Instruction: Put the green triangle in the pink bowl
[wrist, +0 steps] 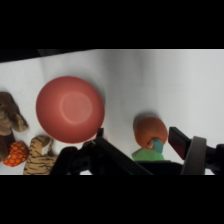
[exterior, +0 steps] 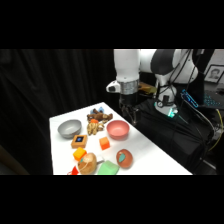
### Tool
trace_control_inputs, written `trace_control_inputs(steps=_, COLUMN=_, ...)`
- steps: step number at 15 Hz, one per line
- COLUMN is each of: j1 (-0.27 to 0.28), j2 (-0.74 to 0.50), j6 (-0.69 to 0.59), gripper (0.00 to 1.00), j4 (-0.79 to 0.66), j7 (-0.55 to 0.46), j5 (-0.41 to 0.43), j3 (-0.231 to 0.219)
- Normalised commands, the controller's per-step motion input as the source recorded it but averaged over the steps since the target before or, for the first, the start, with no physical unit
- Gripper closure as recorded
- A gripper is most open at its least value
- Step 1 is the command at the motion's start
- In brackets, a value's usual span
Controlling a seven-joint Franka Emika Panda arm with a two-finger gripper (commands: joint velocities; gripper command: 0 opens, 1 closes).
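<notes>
Green triangle [exterior: 108, 169] lies flat at the desk's [exterior: 150, 152] near edge, long axis roughly across the side view (point direction unclear). Pincer [exterior: 127, 108] hangs to one side of the pink bowl [exterior: 118, 129]; it is fully open.

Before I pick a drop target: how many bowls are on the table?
2. The round salmon-pink bowl sits to one side of the gripper; the round grey bowl sits near the table's left edge. None seems hidden.

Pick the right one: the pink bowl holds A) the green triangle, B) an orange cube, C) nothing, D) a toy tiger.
C: the wrist view shows the pink bowl bare inside, and the side view shows the green triangle lying on the table near the front edge.
</notes>
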Motion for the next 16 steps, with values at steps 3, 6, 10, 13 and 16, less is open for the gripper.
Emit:
trace_control_inputs(steps=3, j1=-0.075, j2=0.00, j6=0.00, gripper=0.00, j4=0.12, j7=0.04, j5=0.017, j3=0.108)
trace_control_inputs(steps=6, j1=-0.044, j2=0.13, j6=-0.07, gripper=0.00, j4=0.32, j7=0.14, j5=-0.035, j3=0.135)
trace_control_inputs(steps=10, j1=-0.006, j2=0.29, j6=-0.10, gripper=0.00, j4=0.46, j7=0.08, j5=-0.110, j3=0.115)
trace_control_inputs(steps=13, j1=0.022, j2=0.44, j6=-0.08, gripper=0.00, j4=0.56, j7=-0.01, j5=-0.249, j3=0.051)
trace_control_inputs(steps=16, j1=0.054, j2=0.45, j6=-0.10, gripper=0.00, j4=0.58, j7=-0.06, j5=-0.316, j3=-0.008)
